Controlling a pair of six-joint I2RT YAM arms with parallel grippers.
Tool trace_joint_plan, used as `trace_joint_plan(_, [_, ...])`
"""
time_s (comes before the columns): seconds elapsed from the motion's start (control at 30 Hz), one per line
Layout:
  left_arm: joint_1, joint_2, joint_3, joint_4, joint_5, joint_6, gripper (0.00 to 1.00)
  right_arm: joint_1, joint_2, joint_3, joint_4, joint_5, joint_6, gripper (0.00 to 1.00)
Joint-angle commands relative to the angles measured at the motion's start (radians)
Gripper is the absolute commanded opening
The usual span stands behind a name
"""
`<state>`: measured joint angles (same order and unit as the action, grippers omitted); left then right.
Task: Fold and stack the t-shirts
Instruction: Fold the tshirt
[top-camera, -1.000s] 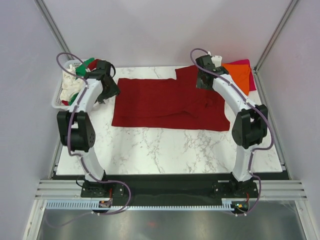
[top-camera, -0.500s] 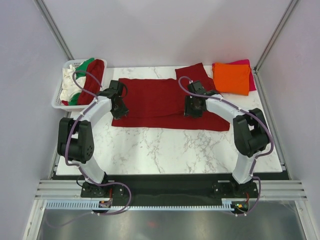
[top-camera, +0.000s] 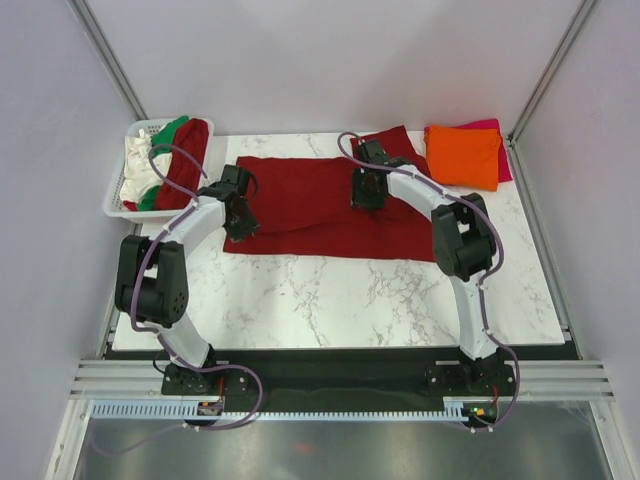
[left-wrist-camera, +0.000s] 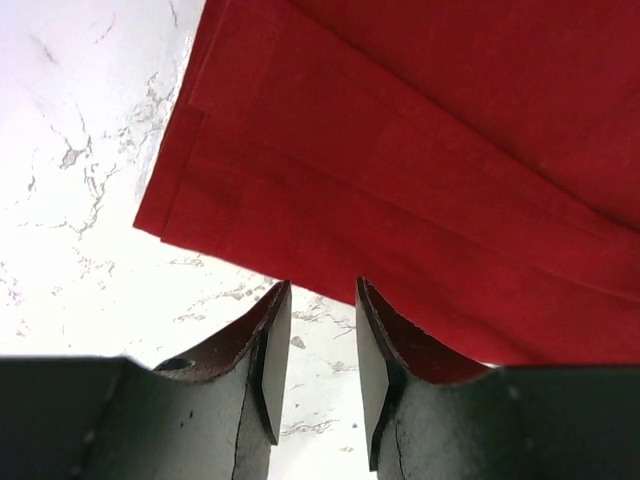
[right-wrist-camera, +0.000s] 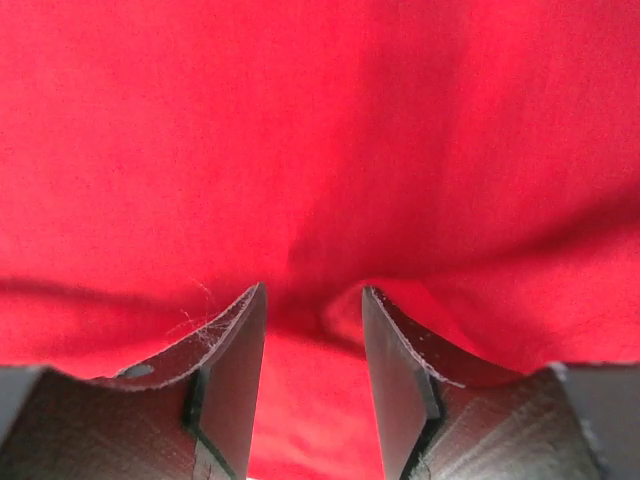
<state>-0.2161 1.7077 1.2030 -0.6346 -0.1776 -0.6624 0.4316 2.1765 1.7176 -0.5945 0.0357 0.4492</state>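
Fold step: dark red t-shirt (top-camera: 320, 205) spread on table (top-camera: 330, 300). Left gripper (left-wrist-camera: 320, 290) half-open, empty, just off its left edge; right gripper (right-wrist-camera: 313, 292) half-open on its middle, nothing pinched. You need firm pinches next.

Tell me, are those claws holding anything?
Left gripper: nothing. Right gripper: a pucker of the dark red cloth t-shirt sits between its jaws; grip unclear.

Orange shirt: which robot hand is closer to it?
Right. The right gripper is over the dark red shirt, just left of the orange shirt; the left gripper is at the red shirt's far left edge.
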Motion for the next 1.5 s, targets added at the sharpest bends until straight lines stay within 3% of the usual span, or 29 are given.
trace_joint_plan(0.0, [-0.005,-0.065,-0.020,0.018,-0.022,-0.009,0.39,-0.037,0.107,0.239,-0.053,0.065,-0.029,0.51])
trace_joint_plan(0.1, [-0.006,-0.083,-0.034,0.018,-0.017,-0.009,0.39,-0.056,0.229,0.464,-0.117,0.069,-0.043,0.53])
trace_joint_plan(0.2, [-0.008,-0.098,-0.042,0.016,-0.029,-0.003,0.39,-0.057,0.272,0.589,-0.119,0.052,-0.088,0.60])
trace_joint_plan(0.3, [-0.008,-0.102,-0.046,0.018,-0.037,-0.008,0.40,-0.057,0.238,0.597,-0.117,0.090,-0.135,0.66])
trace_joint_plan(0.37, [-0.011,-0.094,-0.051,0.019,-0.045,-0.022,0.43,-0.057,0.141,0.535,-0.107,0.150,-0.139,0.68])
trace_joint_plan(0.57, [-0.012,-0.057,-0.057,0.019,-0.114,-0.068,0.60,-0.060,-0.285,-0.125,0.065,0.271,-0.051,0.79])
trace_joint_plan(0.67, [-0.005,-0.045,-0.068,0.021,-0.152,-0.100,0.66,-0.068,-0.444,-0.362,0.096,0.288,0.022,0.85])
trace_joint_plan(0.87, [0.018,-0.017,-0.105,0.036,-0.192,-0.147,0.72,-0.125,-0.648,-0.656,0.113,0.230,0.091,0.94])
trace_joint_plan(1.0, [0.040,0.000,-0.121,0.079,-0.198,-0.144,0.71,-0.185,-0.718,-0.754,0.146,0.219,0.092,0.94])
trace_joint_plan(1.27, [0.073,0.049,-0.126,0.122,-0.206,-0.144,0.70,-0.318,-0.650,-0.748,0.153,0.155,0.082,0.95])
trace_joint_plan(1.47, [0.084,0.093,-0.126,0.148,-0.211,-0.144,0.58,-0.355,-0.621,-0.794,0.183,0.184,0.105,0.93])
